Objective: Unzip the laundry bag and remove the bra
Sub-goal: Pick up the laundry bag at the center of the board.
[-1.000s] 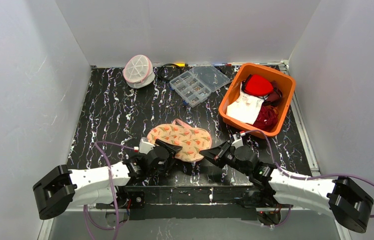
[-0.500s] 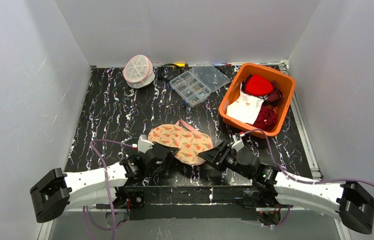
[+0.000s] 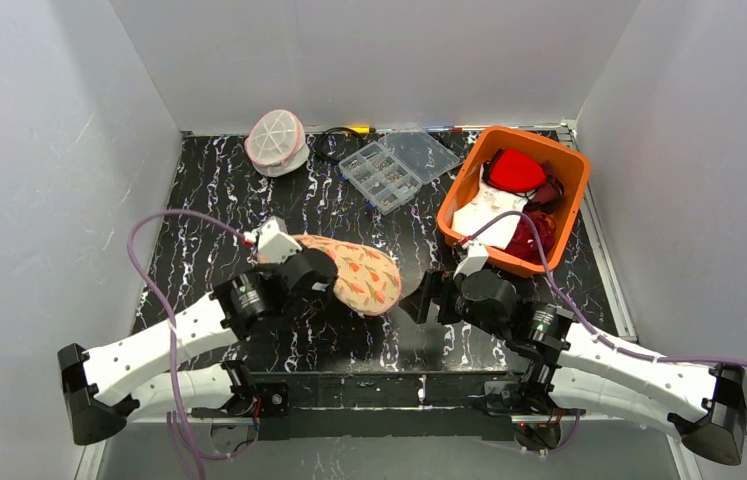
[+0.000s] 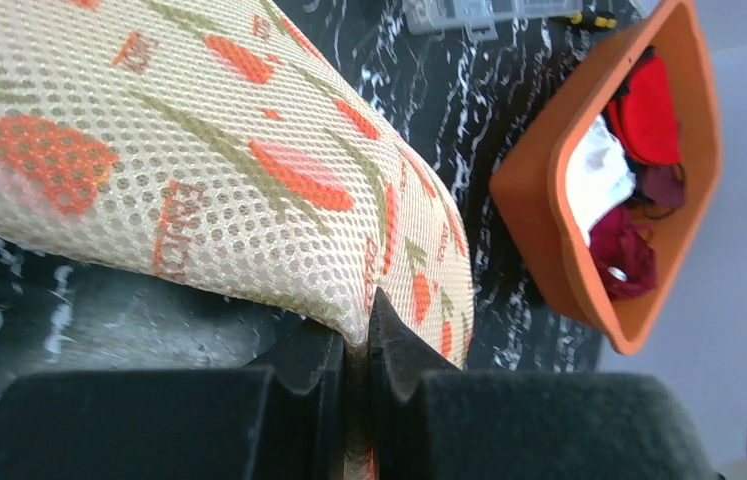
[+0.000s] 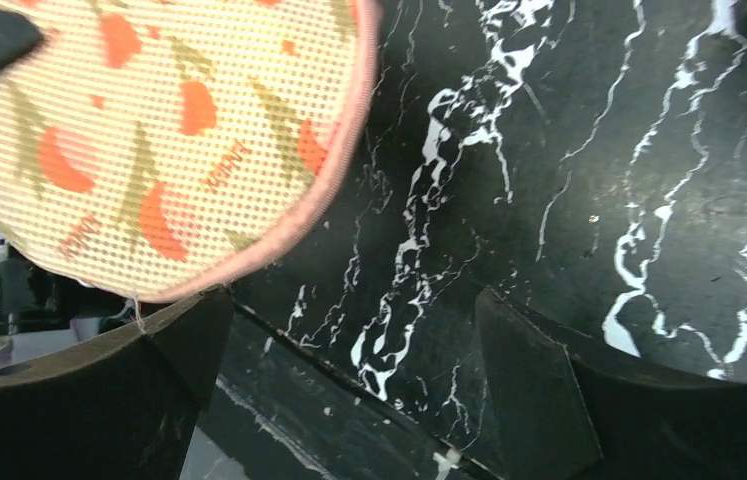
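The laundry bag (image 3: 276, 140), a small round white mesh pod with a pink rim, sits at the back left of the table, far from both arms. A beige mesh bra (image 3: 364, 280) with orange flower print and pink edging hangs just above the table's middle. My left gripper (image 3: 314, 275) is shut on its front edge; the left wrist view shows the fabric (image 4: 199, 170) pinched between the jaws (image 4: 357, 335). My right gripper (image 3: 429, 297) stands open just right of the bra, nothing between its fingers (image 5: 349, 305). The bra's pink rim (image 5: 334, 180) lies near its left finger.
An orange bin (image 3: 569, 170) holding red and white clothes stands at the back right, also seen in the left wrist view (image 4: 549, 200). A clear compartment box (image 3: 397, 167) lies open at the back centre, with a black cable (image 3: 327, 145) beside it.
My left gripper closed on the bra and lifted it back and to the left. My right gripper let go of it, opened wide and stayed about where it was.
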